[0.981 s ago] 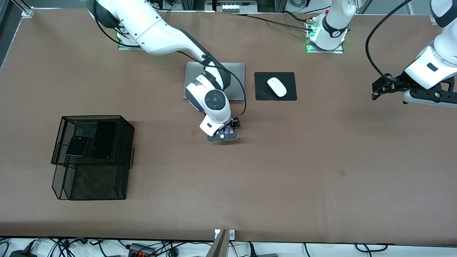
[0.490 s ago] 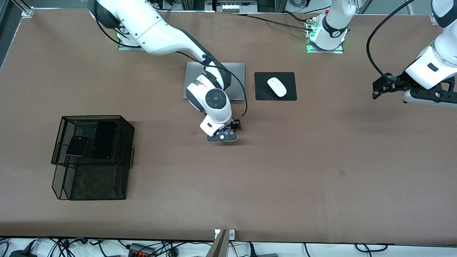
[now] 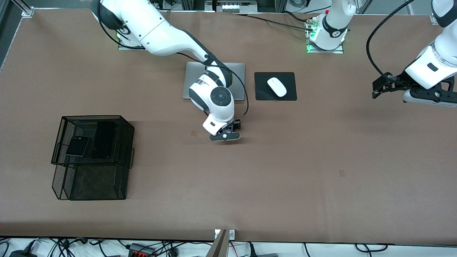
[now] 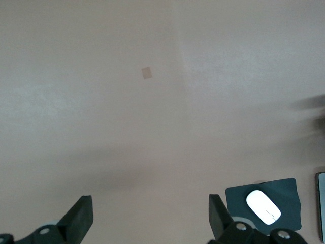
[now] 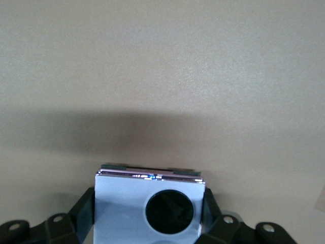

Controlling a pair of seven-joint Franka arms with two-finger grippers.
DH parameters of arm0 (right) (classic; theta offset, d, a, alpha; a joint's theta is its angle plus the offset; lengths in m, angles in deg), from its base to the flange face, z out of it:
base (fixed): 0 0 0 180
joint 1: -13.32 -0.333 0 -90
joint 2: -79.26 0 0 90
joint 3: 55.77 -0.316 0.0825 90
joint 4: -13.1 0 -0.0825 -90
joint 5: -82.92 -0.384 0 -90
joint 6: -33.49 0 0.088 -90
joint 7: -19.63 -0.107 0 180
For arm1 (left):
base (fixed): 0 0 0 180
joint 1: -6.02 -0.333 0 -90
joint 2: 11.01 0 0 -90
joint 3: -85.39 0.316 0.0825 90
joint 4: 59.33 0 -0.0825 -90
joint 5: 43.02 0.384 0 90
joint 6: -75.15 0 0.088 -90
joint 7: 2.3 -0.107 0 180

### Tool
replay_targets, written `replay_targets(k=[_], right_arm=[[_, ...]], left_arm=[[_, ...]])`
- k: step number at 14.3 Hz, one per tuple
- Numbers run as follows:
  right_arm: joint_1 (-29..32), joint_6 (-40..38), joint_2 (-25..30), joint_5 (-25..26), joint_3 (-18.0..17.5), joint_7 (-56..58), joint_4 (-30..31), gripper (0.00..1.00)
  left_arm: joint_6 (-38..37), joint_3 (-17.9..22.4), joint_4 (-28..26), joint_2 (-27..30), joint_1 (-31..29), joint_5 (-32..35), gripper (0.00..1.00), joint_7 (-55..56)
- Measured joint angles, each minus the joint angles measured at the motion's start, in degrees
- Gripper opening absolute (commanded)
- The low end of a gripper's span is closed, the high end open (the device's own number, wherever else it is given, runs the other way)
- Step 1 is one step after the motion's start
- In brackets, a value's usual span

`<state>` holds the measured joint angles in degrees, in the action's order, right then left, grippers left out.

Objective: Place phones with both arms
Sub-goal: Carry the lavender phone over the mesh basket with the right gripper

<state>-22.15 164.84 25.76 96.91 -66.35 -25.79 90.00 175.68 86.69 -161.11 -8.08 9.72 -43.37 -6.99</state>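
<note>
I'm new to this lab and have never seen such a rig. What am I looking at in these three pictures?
Two white robot arms work at a brown table. One picture looks down from across the table; the others come from cameras on each wrist. The right gripper, down near the table's middle, has its fingers around a lavender-white flip phone. The left gripper waits open above bare table. Two black phones lie in a wire mesh tray. A laptop and a white mouse on its pad sit near the bases.

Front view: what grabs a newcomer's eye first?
The right gripper, low at mid-table in front of the laptop, closed on the lavender-white flip phone. Next, the black mesh tray toward the right arm's end, holding two black phones. The left gripper waits open, high over its table end.
</note>
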Motion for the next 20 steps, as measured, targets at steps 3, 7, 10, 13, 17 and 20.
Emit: replay_targets(k=[3,7,10,13,17,20], right_arm=[[0.27,-0.25,1.37,0.21,1.59,0.00,-1.59,0.09],[1.74,-3.67,7.97,0.69,9.05,1.59,-2.52,0.09],[3.21,-10.85,11.34,0.69,14.38,8.97,-2.57,0.09],[7.05,-17.64,13.83,0.69,15.77,15.24,-2.94,0.10],[14.16,-19.91,15.94,0.69,16.06,25.57,-4.05,0.10],[19.98,-19.81,16.64,0.69,16.07,32.41,-5.11,0.10]], left_arm=[[-0.22,0.00,0.04,0.00,0.00,0.00,1.00,0.00],[-0.40,0.00,0.09,0.01,0.01,0.00,1.00,0.00],[-0.41,-0.01,0.12,0.01,0.01,0.00,1.00,0.00],[-0.42,-0.01,0.14,0.01,0.01,0.00,1.00,0.00],[-0.98,-0.04,0.15,0.01,0.03,0.00,1.00,0.00],[-1.23,-0.03,0.16,0.01,0.03,0.00,1.00,0.00]])
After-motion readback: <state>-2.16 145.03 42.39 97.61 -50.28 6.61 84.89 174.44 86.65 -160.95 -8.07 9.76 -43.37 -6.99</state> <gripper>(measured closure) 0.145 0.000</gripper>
